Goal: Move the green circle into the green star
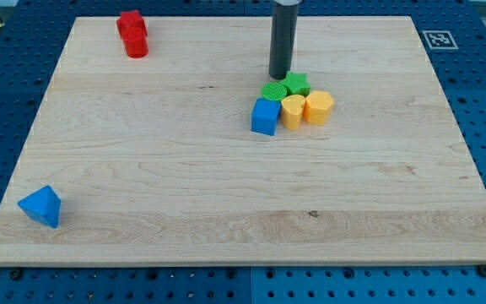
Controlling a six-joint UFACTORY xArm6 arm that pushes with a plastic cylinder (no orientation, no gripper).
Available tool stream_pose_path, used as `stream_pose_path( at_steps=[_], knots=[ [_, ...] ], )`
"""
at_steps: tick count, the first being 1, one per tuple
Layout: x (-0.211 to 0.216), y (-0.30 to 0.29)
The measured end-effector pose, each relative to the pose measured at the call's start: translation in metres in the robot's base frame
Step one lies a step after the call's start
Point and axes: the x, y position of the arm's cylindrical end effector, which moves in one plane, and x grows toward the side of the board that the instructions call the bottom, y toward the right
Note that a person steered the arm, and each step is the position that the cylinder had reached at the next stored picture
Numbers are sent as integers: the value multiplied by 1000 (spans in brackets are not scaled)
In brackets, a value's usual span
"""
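The green circle point(272, 91) lies near the board's middle, a little toward the view's top. The green star point(297, 84) touches it on the view's right. My tip point(279, 77) stands just above both in the view, at the seam between them, close to or touching the circle's upper edge. A blue cube point(266, 116) sits right below the circle. A yellow heart-like block point(293, 111) and a yellow hexagon-like block point(318, 107) sit below the star, all in one tight cluster.
Two red blocks point(132, 35) stand together at the board's upper left. A blue triangular block point(41, 206) lies at the lower left near the board's edge. A tag marker point(438, 39) sits off the board's upper right corner.
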Motion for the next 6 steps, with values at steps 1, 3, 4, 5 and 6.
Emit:
stream_pose_path(
  at_steps=[1,3,4,5,6],
  knots=[
    [3,6],
    [-2,3],
    [-3,-17],
    [-3,-43],
    [12,-44]
  ],
)
